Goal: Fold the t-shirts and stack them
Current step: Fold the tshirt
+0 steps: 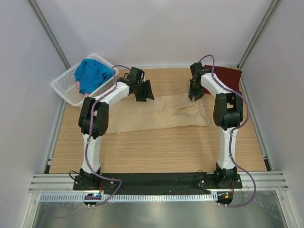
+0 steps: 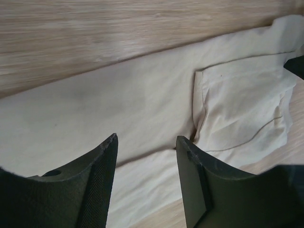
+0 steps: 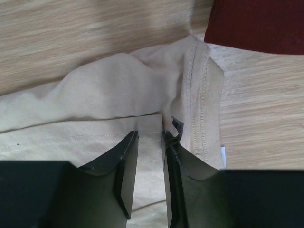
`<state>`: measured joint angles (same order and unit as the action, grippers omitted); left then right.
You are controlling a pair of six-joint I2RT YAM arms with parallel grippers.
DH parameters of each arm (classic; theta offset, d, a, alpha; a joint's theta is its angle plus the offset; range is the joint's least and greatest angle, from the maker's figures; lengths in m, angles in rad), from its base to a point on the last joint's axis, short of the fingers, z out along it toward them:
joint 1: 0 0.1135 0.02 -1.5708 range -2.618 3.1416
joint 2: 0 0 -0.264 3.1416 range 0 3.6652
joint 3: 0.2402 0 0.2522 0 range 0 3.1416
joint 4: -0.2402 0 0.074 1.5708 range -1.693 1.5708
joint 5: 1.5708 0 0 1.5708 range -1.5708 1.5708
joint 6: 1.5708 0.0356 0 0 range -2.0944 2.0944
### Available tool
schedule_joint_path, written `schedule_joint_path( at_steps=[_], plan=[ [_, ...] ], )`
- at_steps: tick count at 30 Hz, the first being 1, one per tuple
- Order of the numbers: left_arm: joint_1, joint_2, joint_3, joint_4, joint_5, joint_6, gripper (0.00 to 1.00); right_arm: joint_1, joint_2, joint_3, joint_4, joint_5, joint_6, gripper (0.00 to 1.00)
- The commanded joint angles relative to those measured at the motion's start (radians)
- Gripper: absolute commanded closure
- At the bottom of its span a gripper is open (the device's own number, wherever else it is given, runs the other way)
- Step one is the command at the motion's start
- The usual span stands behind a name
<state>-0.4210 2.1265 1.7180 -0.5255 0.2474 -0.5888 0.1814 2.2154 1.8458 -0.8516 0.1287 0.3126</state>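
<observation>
A large tan t-shirt (image 1: 156,114) lies spread across the middle of the table. My left gripper (image 1: 142,91) hovers over its back left part, open, with only flat tan cloth (image 2: 118,95) under its empty jaws (image 2: 146,138). My right gripper (image 1: 194,95) is down on the shirt's back right corner. Its jaws (image 3: 150,134) stand narrowly apart, astride a strip of the stitched hem (image 3: 149,124), and the pads are not pressed together. A dark maroon t-shirt (image 1: 228,75) lies flat at the back right (image 3: 259,21). A blue t-shirt (image 1: 92,73) fills the basket, with a bit of pink (image 1: 77,84) beside it.
The white lattice basket (image 1: 66,90) stands at the back left corner, tilted over the table edge. Grey walls close in the table on three sides. Bare wood (image 1: 156,152) lies between the tan shirt and the arm bases.
</observation>
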Motion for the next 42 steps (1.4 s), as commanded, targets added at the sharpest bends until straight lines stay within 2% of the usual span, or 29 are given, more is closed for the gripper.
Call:
schedule_joint_path(
  at_steps=[1,5,6,8,12,19,27,28,29,34,35,36,38,42],
  plan=[
    [-0.022,0.036,0.060,0.111,0.023,-0.092,0.46,-0.003,-0.014,0.020,0.049,-0.004,0.003,0.67],
    [-0.039,0.104,0.129,0.119,0.021,-0.152,0.43,-0.002,-0.008,0.021,0.055,-0.018,0.008,0.68],
    [-0.050,0.116,0.138,0.122,0.015,-0.158,0.41,-0.002,-0.008,0.021,0.056,-0.015,0.010,0.72],
    [-0.065,0.147,0.172,0.133,0.006,-0.157,0.40,-0.005,-0.006,0.021,0.063,-0.017,0.008,0.93],
    [-0.084,0.205,0.225,0.142,0.001,-0.164,0.45,-0.003,-0.020,0.023,0.083,-0.035,0.017,0.98],
    [-0.127,0.268,0.293,0.142,-0.033,-0.155,0.51,-0.003,-0.060,0.010,0.135,-0.047,0.011,0.99],
    [-0.174,0.343,0.368,0.102,-0.151,-0.126,0.59,-0.011,-0.069,0.018,0.135,-0.067,0.017,0.99],
    [-0.174,0.345,0.368,0.101,-0.154,-0.128,0.61,-0.011,-0.072,0.016,0.135,-0.066,0.016,0.99],
    [-0.176,0.345,0.368,0.098,-0.160,-0.125,0.68,-0.011,-0.072,0.016,0.137,-0.066,0.016,0.99],
    [-0.174,0.287,0.347,0.102,-0.214,-0.108,0.82,-0.013,-0.086,0.003,0.161,-0.052,0.017,0.99],
    [-0.174,0.280,0.348,0.099,-0.220,-0.103,0.91,-0.013,-0.091,-0.003,0.175,-0.046,0.022,0.99],
    [-0.174,0.274,0.348,0.098,-0.227,-0.089,0.95,-0.013,-0.103,-0.010,0.187,-0.041,0.026,0.99],
    [-0.174,0.259,0.348,0.082,-0.241,-0.083,1.00,-0.016,-0.115,-0.031,0.221,-0.028,0.036,0.99],
    [-0.174,0.233,0.338,0.071,-0.281,-0.077,1.00,-0.022,-0.134,-0.040,0.258,-0.038,0.039,0.99]
  ],
)
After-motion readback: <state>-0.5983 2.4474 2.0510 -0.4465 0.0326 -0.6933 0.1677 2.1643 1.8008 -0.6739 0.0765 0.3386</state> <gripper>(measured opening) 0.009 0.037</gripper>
